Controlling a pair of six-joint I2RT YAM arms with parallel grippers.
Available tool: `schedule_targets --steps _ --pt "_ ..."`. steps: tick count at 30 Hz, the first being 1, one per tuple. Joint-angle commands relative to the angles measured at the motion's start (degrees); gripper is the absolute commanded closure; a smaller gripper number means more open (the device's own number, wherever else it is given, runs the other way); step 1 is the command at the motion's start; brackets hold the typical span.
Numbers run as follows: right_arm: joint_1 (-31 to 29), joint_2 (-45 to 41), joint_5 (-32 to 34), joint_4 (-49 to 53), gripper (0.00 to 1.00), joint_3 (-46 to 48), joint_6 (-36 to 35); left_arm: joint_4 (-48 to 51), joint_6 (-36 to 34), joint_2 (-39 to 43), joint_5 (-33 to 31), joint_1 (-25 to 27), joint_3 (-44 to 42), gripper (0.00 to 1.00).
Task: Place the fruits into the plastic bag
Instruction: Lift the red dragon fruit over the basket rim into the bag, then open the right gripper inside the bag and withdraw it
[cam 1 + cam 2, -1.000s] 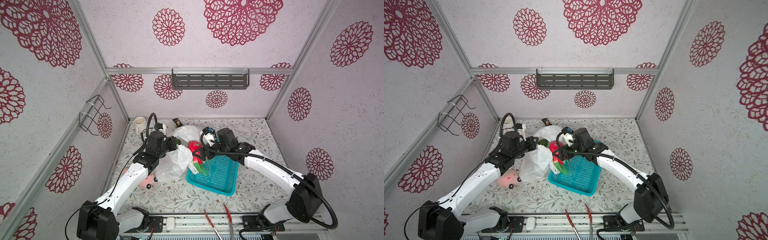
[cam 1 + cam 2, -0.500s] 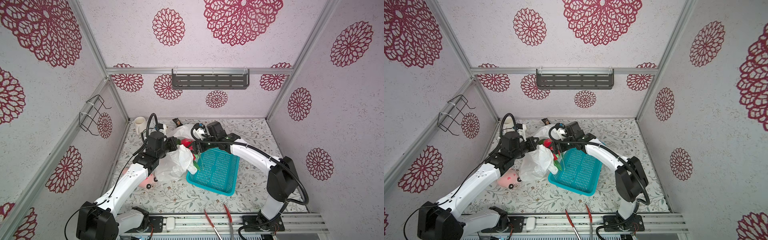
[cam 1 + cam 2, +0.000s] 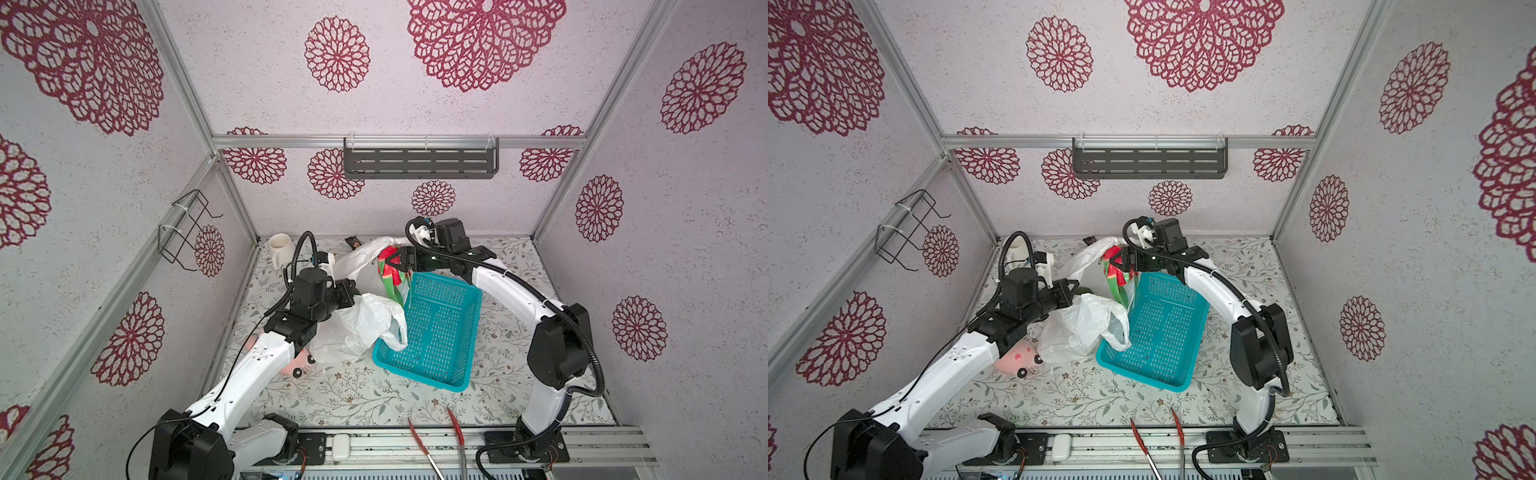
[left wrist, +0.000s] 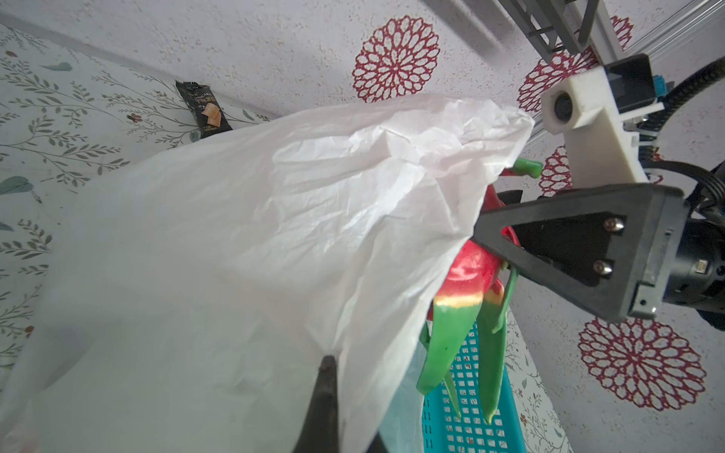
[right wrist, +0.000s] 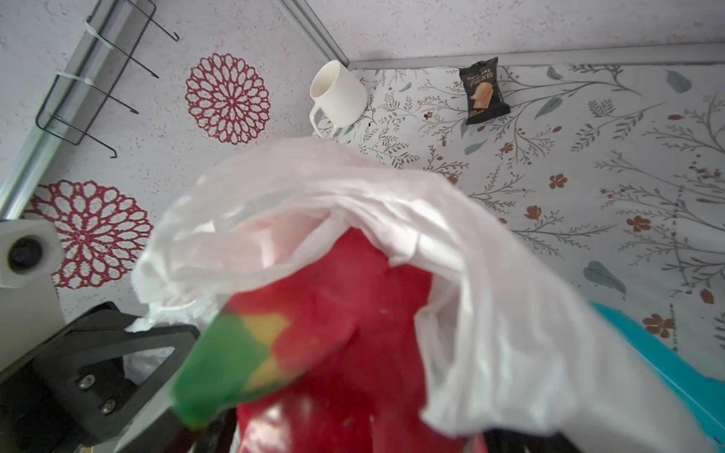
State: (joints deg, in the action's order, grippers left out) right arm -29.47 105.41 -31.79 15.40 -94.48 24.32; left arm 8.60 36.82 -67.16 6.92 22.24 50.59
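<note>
1. The step in hand: the right gripper [image 3: 394, 266] is clamped across the red body of the dragon fruit [image 3: 388, 277], its jaws standing wide around it. It holds the fruit in the air above the far corner of the teal basket [image 3: 419, 376], on the side toward the left arm, with the green scales hanging down at that corner
2. The left gripper [image 3: 351, 291] is pressed together on a pinch of the plastic bag [image 3: 365, 328] and holds that edge up just beside the basket, on the same side. The rest of the bag slumps on the table [image 3: 357, 399] against the basket, and one fold droops over its rim
3. In the right wrist view the plastic bag [image 5: 353, 204] lies draped over the far end of the dragon fruit [image 5: 353, 313]. I judge the fruit to be at the bag's mouth, partly under its edge, but not released and not down inside
4. What is done: no fruit shows on the basket's floor in either top view, nor on the table around the basket. Whether other fruits already lie in the bag I cannot tell, because the white film hides its inside
5. What is left: this fruit should go deeper past the held edge, then the right jaws should spread and draw back clear of the film
6. Not part of the job: the pink plush toy [image 3: 1017, 357] lies beyond the bag from the basket. The white mug [image 5: 337, 94] and the snack packet [image 5: 484, 90] sit well beyond the basket's far side
</note>
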Motion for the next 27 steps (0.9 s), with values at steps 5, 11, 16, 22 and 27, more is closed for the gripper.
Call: schedule_targets --steps 5,11,16,22,27 --pt "-1.38 0.71 -2.17 -9.49 0.45 -3.69 6.60 -1.50 -1.49 0.53 0.81 0.29 -0.93 1.00" --pt "-5.22 2.10 -1.12 -14.51 0.45 -2.31 9.78 -1.58 -1.40 1.12 -0.07 0.29 -1.13 1.00" --pt "-7.99 2.84 1.27 -20.99 0.44 2.01 14.41 -1.78 -1.87 3.26 -2.75 0.25 -1.63 1.00" --pt "-8.85 4.08 6.75 -21.27 0.44 3.98 15.96 -1.07 -1.84 6.00 -4.25 -0.41 -2.07 1.00" --pt "-9.33 5.77 7.88 -16.57 0.37 2.96 13.39 -0.87 -1.26 7.71 -5.20 -1.43 -2.76 1.00"
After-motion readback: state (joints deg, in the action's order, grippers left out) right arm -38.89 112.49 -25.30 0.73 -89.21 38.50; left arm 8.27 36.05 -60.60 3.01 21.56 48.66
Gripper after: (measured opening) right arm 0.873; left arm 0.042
